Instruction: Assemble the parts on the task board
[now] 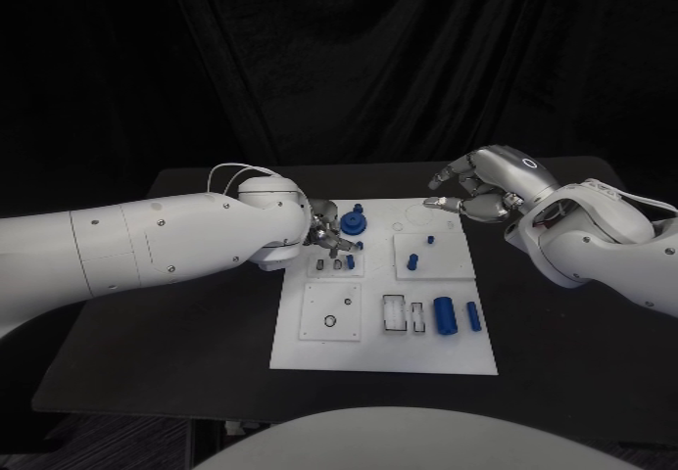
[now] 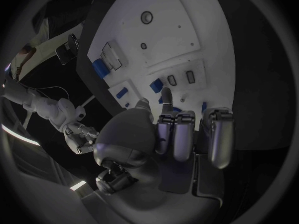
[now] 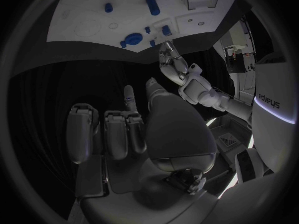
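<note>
The white task board lies in the middle of the black table. At its far left corner a blue gear-like part stands in it, with small blue pieces nearby. Two blue cylinders lie on its near right. My left hand hovers over the far left corner beside the gear, fingers curled in, nothing visible in them; the left wrist view shows its curled fingers over the board. My right hand is raised past the far right corner, fingers curled, nothing in its palm.
White rectangular inserts and a ring recess sit on the board's near half. Bare black table lies to both sides of the board and in front of it. A dark curtain hangs behind the table.
</note>
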You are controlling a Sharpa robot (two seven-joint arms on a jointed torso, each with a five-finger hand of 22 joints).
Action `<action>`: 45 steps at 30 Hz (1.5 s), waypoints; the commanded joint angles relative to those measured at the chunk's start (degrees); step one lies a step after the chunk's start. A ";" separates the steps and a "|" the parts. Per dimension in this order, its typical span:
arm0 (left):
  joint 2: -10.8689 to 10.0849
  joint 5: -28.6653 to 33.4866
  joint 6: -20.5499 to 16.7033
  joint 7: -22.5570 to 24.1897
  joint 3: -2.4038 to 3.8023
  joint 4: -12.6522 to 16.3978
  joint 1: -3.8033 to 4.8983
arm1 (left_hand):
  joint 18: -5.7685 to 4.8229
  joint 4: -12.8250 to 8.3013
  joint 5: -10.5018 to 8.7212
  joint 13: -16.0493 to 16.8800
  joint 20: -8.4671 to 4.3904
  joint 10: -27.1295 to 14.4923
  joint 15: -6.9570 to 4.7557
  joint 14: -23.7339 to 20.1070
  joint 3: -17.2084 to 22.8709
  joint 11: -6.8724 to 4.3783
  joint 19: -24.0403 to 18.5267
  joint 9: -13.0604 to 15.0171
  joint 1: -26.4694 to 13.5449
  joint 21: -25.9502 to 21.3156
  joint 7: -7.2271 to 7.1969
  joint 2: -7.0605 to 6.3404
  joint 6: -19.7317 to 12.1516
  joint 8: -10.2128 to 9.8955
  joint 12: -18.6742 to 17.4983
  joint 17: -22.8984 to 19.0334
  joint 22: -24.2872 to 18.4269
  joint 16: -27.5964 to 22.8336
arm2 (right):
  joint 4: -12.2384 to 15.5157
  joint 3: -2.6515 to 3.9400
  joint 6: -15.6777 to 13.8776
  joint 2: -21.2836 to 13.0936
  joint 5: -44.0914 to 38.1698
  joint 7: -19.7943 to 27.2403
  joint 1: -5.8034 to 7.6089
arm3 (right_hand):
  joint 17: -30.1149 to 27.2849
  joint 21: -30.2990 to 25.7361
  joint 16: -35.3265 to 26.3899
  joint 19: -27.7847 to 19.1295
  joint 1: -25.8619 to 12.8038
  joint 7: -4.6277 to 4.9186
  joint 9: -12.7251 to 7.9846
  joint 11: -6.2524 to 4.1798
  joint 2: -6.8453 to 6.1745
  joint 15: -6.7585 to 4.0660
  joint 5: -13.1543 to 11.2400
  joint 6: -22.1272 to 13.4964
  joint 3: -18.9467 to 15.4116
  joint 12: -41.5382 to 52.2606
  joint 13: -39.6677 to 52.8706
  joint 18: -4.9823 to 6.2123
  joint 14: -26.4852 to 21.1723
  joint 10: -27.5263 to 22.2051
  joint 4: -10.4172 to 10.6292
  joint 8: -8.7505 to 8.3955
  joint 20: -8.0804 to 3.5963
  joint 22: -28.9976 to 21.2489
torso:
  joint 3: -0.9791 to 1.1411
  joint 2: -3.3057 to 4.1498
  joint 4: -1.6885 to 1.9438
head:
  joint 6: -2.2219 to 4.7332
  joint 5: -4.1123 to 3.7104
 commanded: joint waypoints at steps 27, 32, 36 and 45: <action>1.88 0.00 -2.47 1.37 0.04 -2.48 -2.95 | -0.01 -0.05 0.71 14.95 0.33 6.08 0.40 5.95 0.01 0.67 -0.87 -1.65 0.28 -0.99 0.22 0.18 3.31 -5.42 -0.08 15.09 5.31 0.37 | -0.25 0.04 1.03 0.14 -0.06 -0.84 -0.21 | 12.01 -0.52 -0.32 2.53 0.53 0.00 -0.21 0.37 0.66 0.33 0.59 0.42 0.16 0.15 15.07 -0.64 5.39 6.07 0.05 -0.33 0.30 12.38 | 0.00 -0.09 -0.16 | -0.01 -0.08; 1.88 0.00 -2.98 1.96 0.04 -2.54 -3.07 | 0.01 -0.05 0.73 14.95 0.33 6.08 0.39 5.95 0.01 0.66 -0.91 -1.66 0.29 -1.02 0.22 0.18 3.32 -5.46 -0.08 15.09 5.25 0.37 | -0.26 0.04 1.15 0.14 -0.06 -0.91 -0.26 | 12.01 -0.53 -0.32 2.53 0.54 0.00 -0.21 0.38 0.66 0.33 0.60 0.41 0.16 0.15 15.07 -0.63 5.39 6.07 0.05 -0.33 0.30 12.37 | 0.00 -0.07 -0.09 | -0.01 -0.15; 2.22 0.00 -2.87 2.24 0.04 -2.86 -3.13 | 0.03 -0.05 0.80 14.95 0.32 6.08 0.38 5.95 0.05 0.66 -0.97 -1.70 0.32 -1.07 0.21 0.22 3.34 -5.58 -0.08 15.09 5.18 0.37 | -0.34 0.04 1.22 0.09 -0.06 -0.96 -0.28 | 12.01 -0.53 -0.32 2.53 0.54 0.00 -0.21 0.38 0.66 0.33 0.60 0.41 0.16 0.15 15.07 -0.63 5.39 6.07 0.05 -0.33 0.30 12.37 | 0.02 -0.11 -0.03 | -0.01 -0.19; 2.80 0.00 -2.90 2.75 0.04 -3.25 -3.52 | 0.00 -0.31 1.34 14.95 0.24 6.08 0.30 5.95 0.43 0.54 -0.85 -1.75 0.95 -1.06 0.09 0.27 3.98 -6.26 -0.08 15.09 5.33 0.37 | -0.44 0.04 1.43 0.15 -0.06 -1.03 -0.29 | 11.93 -0.59 -0.39 2.50 0.56 0.01 -0.24 0.39 0.71 0.34 0.64 0.42 0.16 0.15 15.07 -0.62 5.37 6.07 0.06 -0.36 0.31 12.35 | 0.00 -0.16 -0.06 | -0.01 -0.26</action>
